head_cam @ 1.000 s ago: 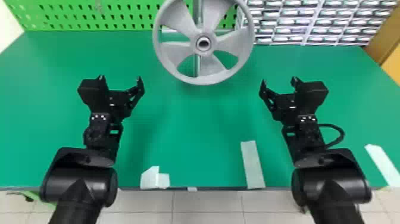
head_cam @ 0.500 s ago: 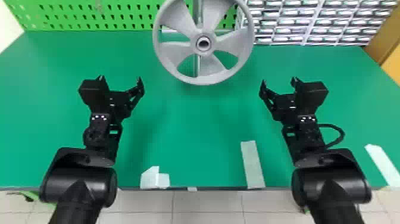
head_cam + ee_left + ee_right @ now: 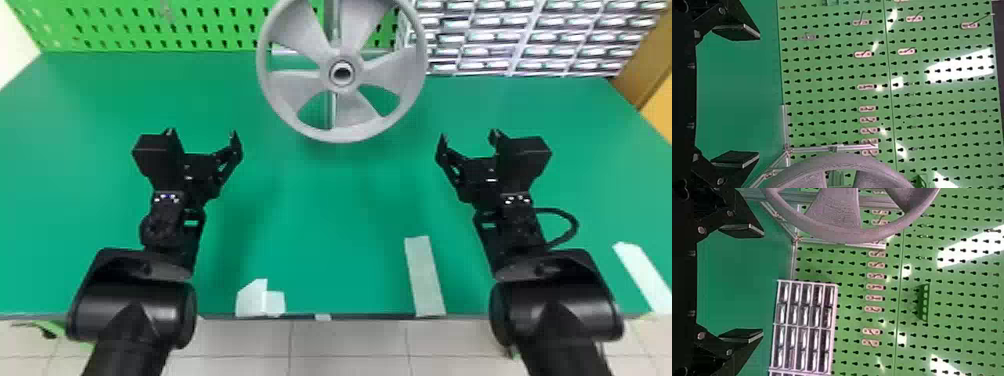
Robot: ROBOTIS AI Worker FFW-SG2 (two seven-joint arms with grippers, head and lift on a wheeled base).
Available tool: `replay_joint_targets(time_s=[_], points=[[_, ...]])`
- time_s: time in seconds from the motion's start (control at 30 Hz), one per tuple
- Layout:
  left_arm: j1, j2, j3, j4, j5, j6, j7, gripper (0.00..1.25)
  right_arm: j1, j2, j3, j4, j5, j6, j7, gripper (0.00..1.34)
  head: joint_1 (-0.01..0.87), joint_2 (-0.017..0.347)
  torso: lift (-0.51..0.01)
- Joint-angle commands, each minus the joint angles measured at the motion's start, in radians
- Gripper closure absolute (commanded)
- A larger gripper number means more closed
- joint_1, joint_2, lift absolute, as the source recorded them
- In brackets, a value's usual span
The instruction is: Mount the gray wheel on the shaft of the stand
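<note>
Your left pincer and right pincer haven't budged since the earlier frame, both spread open over the smooth green surface. Gray wheel hangs beyond and between them, by the stand's shiny metal post. Head view gets its round hub; right wrist view catches a ribbed green holder on the pegboard.

One gray wheel with five blades; one stand; one left tool, one right tool, each with two fingers; one compartmented rack; two long pale strips; one surface.
</note>
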Motion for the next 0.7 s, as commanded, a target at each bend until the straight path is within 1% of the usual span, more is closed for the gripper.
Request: replay_joint_targets(time_s=[0.0,0.67], points=[[0.003,0.000,0.002,0.000,0.003,0.000,0.000,0.20,-0.003,0.000,0.002,0.000,0.000,0.000,0.000,0.38,0.865,0.052,-0.101],[0.003,0.000,0.008,0.000,0.000,0.000,-0.003,0.20,0.000,-0.003,0.005,0.006,0.000,0.000,0.000,0.38,0.865,0.052,-0.101]])
